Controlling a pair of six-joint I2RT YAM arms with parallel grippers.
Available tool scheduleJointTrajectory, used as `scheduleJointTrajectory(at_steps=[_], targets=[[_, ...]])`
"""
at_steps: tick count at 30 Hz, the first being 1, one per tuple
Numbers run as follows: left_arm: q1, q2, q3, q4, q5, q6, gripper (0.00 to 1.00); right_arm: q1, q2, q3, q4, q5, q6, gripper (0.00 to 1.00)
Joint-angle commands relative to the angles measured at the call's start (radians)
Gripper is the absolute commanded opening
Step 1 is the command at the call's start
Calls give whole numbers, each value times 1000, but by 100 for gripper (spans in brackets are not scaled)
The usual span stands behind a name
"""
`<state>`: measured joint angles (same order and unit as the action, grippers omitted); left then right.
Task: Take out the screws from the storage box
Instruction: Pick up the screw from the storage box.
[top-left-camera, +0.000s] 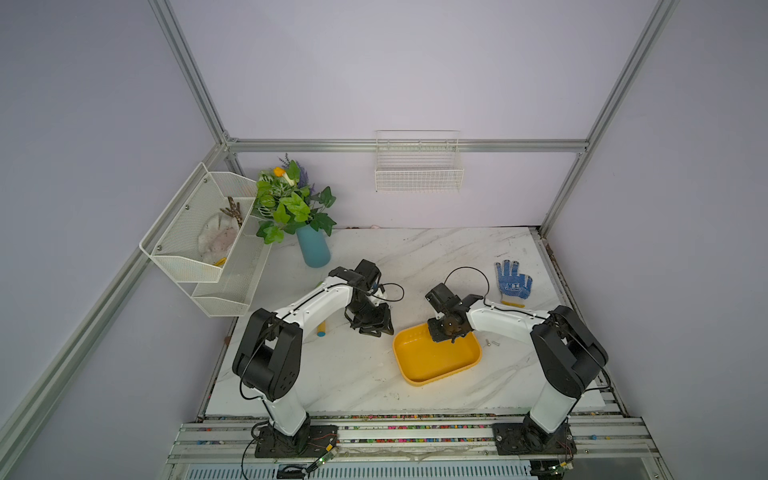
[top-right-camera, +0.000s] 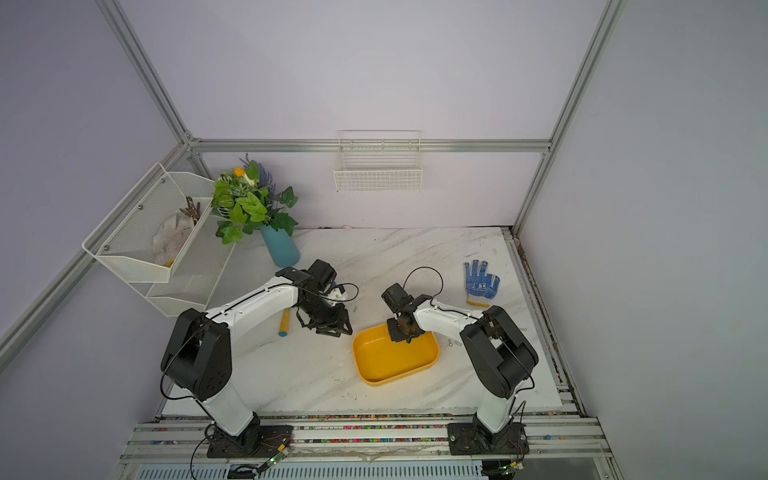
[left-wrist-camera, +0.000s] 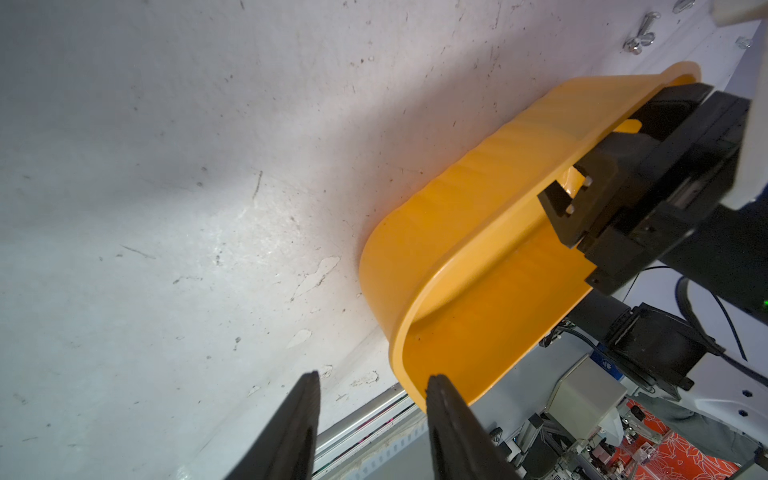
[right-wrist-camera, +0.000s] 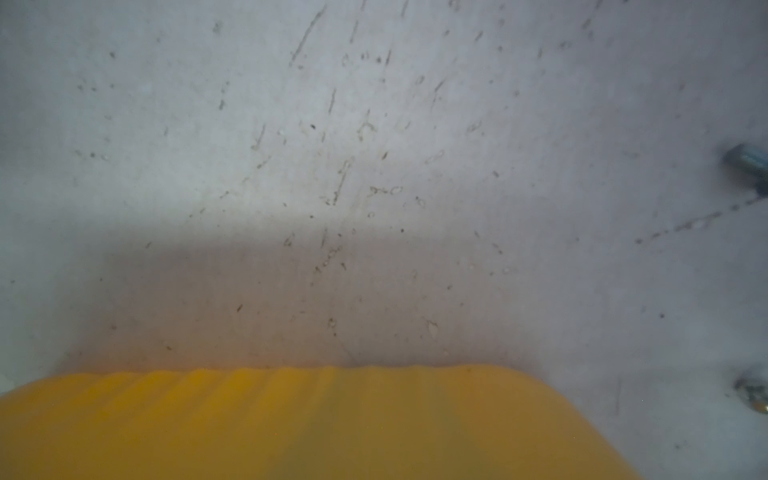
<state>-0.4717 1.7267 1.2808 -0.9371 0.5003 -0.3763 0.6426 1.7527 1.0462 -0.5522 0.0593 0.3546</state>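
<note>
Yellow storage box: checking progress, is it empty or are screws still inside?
Empty where visible: the storage box floor is bare yellow in both top views; the corner under the right gripper is hidden. Screws lie beside it.

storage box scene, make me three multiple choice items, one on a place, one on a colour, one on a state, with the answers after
1. Where do the two screws seen in a top view lie, relative to the storage box?
a) inside it
b) on the table beside it
c) on its rim

2. What colour is the glove?
a) blue
b) red
c) green

3. What state is the left claw in?
a) shut on a screw
b) open and empty
c) shut on the box rim

Answers:
1 b: they lie on the bare marble just off the box's side, towards the right arm.
2 a: its palm and fingers are blue, with a pale cuff.
3 b: the left wrist view shows its jaws apart, with nothing between them.
</note>
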Motion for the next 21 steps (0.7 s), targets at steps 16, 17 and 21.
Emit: scheduleJointTrajectory(at_steps=[16, 17, 21], targets=[[-4, -24, -43, -26, 9, 13, 47, 8, -46, -67, -68, 8, -54, 24], [-4, -26, -43, -26, 8, 12, 47, 8, -43, -70, -65, 8, -55, 24], [-4, -40, -42, -29, 3, 10, 47, 8, -28, -70, -52, 0, -63, 23]])
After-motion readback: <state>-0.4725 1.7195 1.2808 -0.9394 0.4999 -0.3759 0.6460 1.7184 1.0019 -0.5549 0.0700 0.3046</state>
